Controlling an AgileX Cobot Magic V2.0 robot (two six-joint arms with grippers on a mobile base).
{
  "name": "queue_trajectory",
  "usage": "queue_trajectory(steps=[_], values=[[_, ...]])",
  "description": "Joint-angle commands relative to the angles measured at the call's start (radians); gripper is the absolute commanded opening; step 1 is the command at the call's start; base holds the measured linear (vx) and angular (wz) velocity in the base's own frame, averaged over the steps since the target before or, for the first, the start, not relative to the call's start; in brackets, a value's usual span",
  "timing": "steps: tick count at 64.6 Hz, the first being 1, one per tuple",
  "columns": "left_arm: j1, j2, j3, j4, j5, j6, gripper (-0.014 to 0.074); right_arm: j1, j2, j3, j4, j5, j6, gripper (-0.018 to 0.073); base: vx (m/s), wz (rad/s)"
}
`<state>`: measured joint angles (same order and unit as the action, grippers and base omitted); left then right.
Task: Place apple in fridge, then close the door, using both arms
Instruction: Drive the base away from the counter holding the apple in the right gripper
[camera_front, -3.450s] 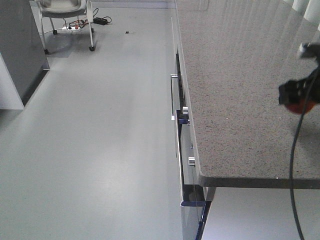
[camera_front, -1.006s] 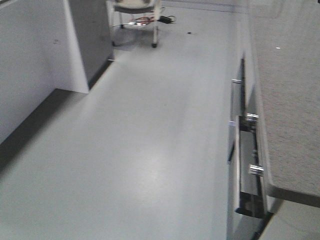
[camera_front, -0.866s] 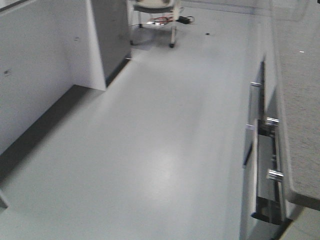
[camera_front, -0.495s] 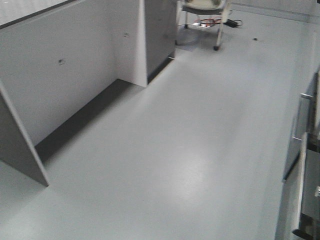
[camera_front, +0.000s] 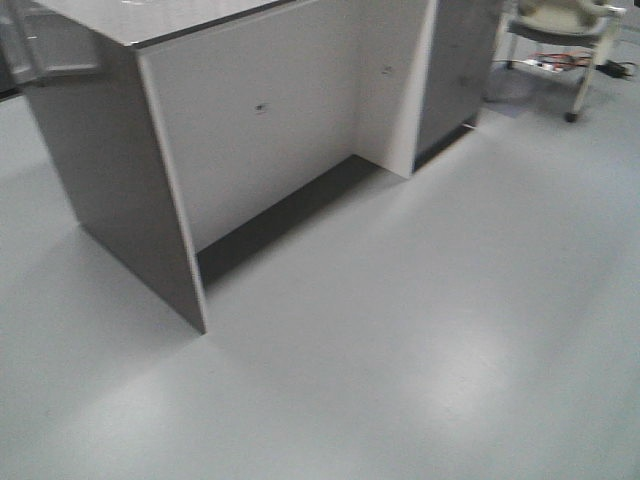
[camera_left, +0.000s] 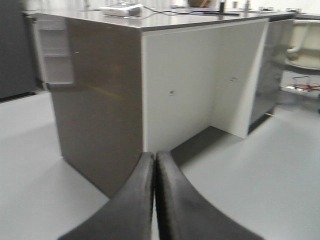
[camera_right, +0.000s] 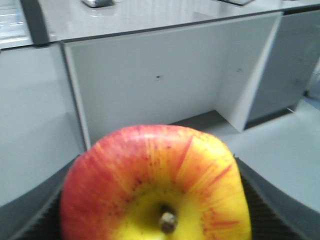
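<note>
Apple (camera_right: 155, 185) filled the lower half of the right wrist view, stem end toward the camera, red-streaked with a yellow patch around the short stem. It was clamped between the black fingers (camera_right: 280, 215) of the right gripper (camera_right: 156, 165), whose ribbed pads pressed against its two flanks, and it was held in the air above the floor. The left gripper (camera_left: 154, 165) carried nothing: its two dark fingers (camera_left: 135, 200) lay pressed together along their length, tips touching.

Ahead of both wrists stood a desk (camera_front: 250, 120) with a dark grey end panel, white inner panels, a grey top and an open kneehole beneath. Small items lay on its top in the left wrist view, too blurred to name. Pale grey floor (camera_front: 400, 330) spread across the front view. A wheeled chair (camera_front: 560, 20) stood at that view's upper right, with cables (camera_front: 570, 65) under it. Past the desk's left end, a white shelved panel (camera_left: 55, 55) showed just beside a dark upright surface (camera_left: 12, 50). Both were too blurred to tell whether they belonged to the fridge.
</note>
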<state>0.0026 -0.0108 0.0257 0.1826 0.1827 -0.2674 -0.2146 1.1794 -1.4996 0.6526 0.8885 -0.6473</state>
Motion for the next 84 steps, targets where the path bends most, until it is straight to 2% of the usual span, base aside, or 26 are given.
queue_trajectory(steps=[1, 84], values=[[-0.003, -0.016, 0.028, -0.001, -0.071, -0.007, -0.0006, -0.003, -0.021, -0.030, 0.041, -0.067, -0.008, -0.0011, -0.03, 0.54], [-0.003, -0.016, 0.028, -0.001, -0.071, -0.007, -0.0006, -0.003, -0.021, -0.030, 0.041, -0.067, -0.008, -0.0011, -0.01, 0.47]])
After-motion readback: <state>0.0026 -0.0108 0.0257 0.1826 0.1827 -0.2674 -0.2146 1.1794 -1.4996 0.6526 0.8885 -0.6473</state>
